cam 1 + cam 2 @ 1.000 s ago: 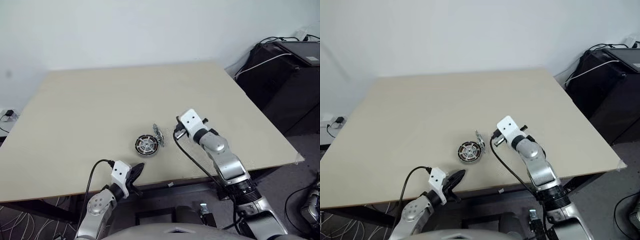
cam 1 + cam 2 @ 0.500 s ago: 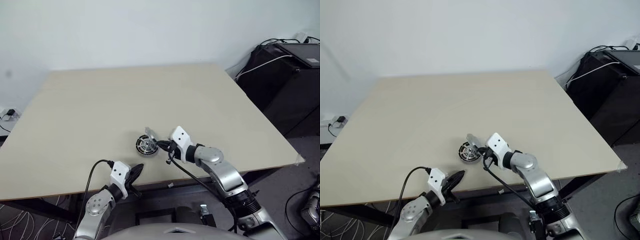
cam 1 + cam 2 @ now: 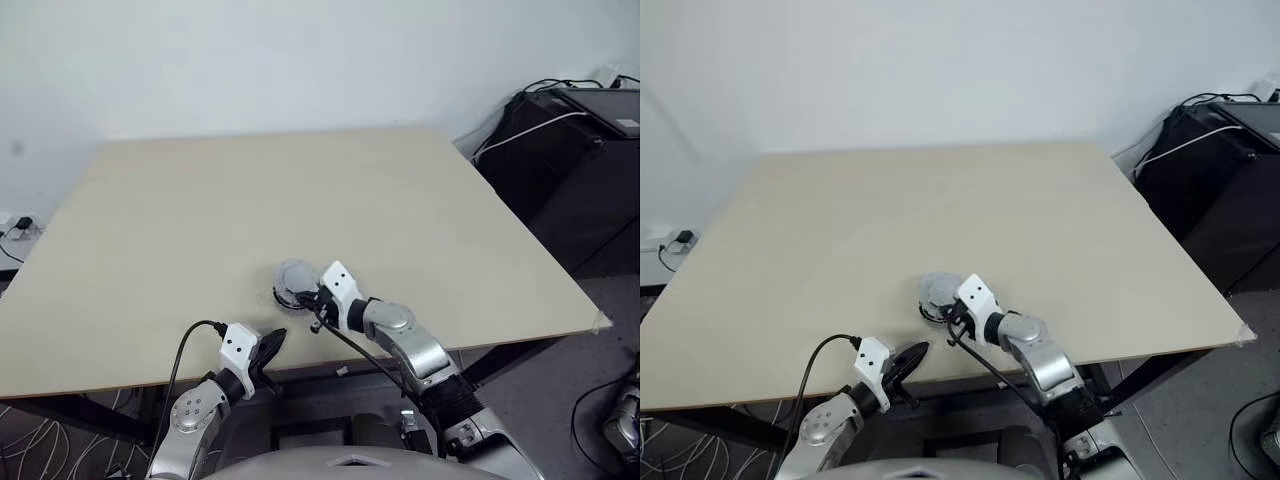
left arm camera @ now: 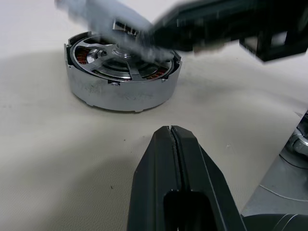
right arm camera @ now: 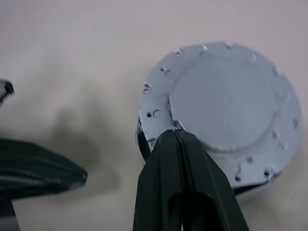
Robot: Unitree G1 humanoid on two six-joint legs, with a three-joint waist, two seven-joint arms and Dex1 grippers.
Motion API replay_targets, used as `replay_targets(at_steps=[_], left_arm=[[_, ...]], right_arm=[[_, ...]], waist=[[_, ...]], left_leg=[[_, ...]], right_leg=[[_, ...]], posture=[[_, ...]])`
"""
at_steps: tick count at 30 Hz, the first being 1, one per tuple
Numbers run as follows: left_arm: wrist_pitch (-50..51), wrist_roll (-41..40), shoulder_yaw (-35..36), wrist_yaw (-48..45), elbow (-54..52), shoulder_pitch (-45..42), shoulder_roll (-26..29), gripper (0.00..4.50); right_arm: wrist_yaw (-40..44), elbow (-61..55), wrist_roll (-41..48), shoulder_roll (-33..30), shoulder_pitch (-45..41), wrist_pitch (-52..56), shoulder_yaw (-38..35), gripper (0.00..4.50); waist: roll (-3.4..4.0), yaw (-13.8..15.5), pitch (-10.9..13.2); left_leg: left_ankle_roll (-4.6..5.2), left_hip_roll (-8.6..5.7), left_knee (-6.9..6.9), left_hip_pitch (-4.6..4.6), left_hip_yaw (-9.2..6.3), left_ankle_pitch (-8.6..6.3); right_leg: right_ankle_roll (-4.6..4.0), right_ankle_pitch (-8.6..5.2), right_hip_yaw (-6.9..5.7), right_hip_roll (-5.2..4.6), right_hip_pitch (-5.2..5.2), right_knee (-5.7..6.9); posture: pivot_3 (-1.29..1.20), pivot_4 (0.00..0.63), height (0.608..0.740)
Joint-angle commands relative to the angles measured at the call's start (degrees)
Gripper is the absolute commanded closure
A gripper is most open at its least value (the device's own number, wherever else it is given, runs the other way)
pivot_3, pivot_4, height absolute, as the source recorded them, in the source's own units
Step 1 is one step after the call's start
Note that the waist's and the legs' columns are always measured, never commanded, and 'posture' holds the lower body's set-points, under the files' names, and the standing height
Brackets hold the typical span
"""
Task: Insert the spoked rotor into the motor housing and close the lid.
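My right gripper [image 5: 174, 137] was shut empty, pushing at the lid's [image 5: 226, 108] rim — over the motor housing [image 4: 121, 72] near the table's [image 3: 200, 200] front edge; left gripper [image 4: 169, 137] clenched empty.

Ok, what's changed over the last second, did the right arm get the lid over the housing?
The right gripper, shut and empty, swung in from the housing's right side and tipped the lid from edge-up to flat over the motor housing; seating not confirmed. The left gripper, shut and empty, the housing and the table stayed put.
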Motion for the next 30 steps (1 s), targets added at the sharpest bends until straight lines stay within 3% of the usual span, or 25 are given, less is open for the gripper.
replay_targets(at_steps=[1, 6, 11, 14, 25, 26, 30], left_arm=[[-0.17, -0.78, 0.16, 0.12, -2.73, -0.6, -0.09, 4.5], [-0.28, -0.79, 0.23, 0.12, -2.56, -0.54, -0.09, 4.5], [-0.51, -0.92, 0.22, -0.17, -2.26, -0.32, -0.03, 4.5], [-0.67, -0.94, 0.12, -0.42, -1.87, -0.43, -0.09, 4.5], [-2.24, -0.95, 0.2, -1.06, -0.67, -1.09, -0.35, 4.5], [-2.42, -0.91, 0.21, -1.08, -0.67, -1.05, -0.31, 4.5], [-2.9, -0.85, 0.42, -0.89, -0.7, -0.88, -0.23, 4.5]], right_arm=[[0.44, -0.32, -0.3, 0.55, -0.16, -0.94, 0.83, 4.47], [3.02, -6.22, 0.68, -1.61, 1.52, -1.19, 1.64, 4.47], [10.43, -18.97, 8.08, -6.23, 4.13, 0.72, -0.55, 4.47], [11.61, -21.2, 9.78, -8.46, 3.98, -0.24, -2.45, 3.91], [6.97, -1.06, 2.87, -4.92, -2.67, -11.5, -1.85, 0.25], [6.69, 1.32, 2.33, -4.13, -3.48, -12.54, -1.76, 0.04], [5.25, 9.48, 0.84, -1.32, -6.47, -16.05, -2.42, 0.04]], waist=[[0.01, -0.06, -0.01], [-0.01, 0.04, -0.02], [-0.01, 0.08, -0.02], [-0.1, 0.06, -0.08], [-0.17, 0.05, -0.13], [-0.17, 0.01, -0.13], [-0.16, 0.0, -0.12]], left_leg=[[0.0, 0.0, -0.01, 0.0, 0.0, 0.0], [0.0, 0.0, 0.0, 0.0, 0.01, 0.0], [0.0, -0.01, 0.01, -0.06, 0.0, 0.0], [0.0, 0.02, 0.02, -0.01, 0.0, 0.0], [-0.01, 0.01, 0.04, 0.01, 0.04, 0.0], [0.0, 0.01, 0.03, 0.01, 0.05, 0.0], [0.0, 0.01, 0.04, 0.02, 0.04, 0.0]], right_leg=[[-0.05, 0.03, 0.0, 0.01, -0.01, 0.0], [-0.03, 0.02, 0.0, 0.02, -0.01, 0.01], [0.18, -0.1, 0.01, 0.0, -0.06, -0.01], [0.21, -0.12, -0.01, 0.01, -0.04, 0.01], [-0.04, 0.06, 0.0, 0.02, -0.01, 0.0], [-0.09, 0.09, 0.0, 0.02, 0.0, 0.0], [-0.09, 0.11, 0.01, 0.04, 0.29, 0.01]], posture=[[0.0, 0.0, 0.74], [0.0, 0.0, 0.74], [0.0, 0.0, 0.74], [0.0, 0.0, 0.74], [0.0, 0.0, 0.74], [0.0, 0.0, 0.74], [0.0, 0.0, 0.74]])
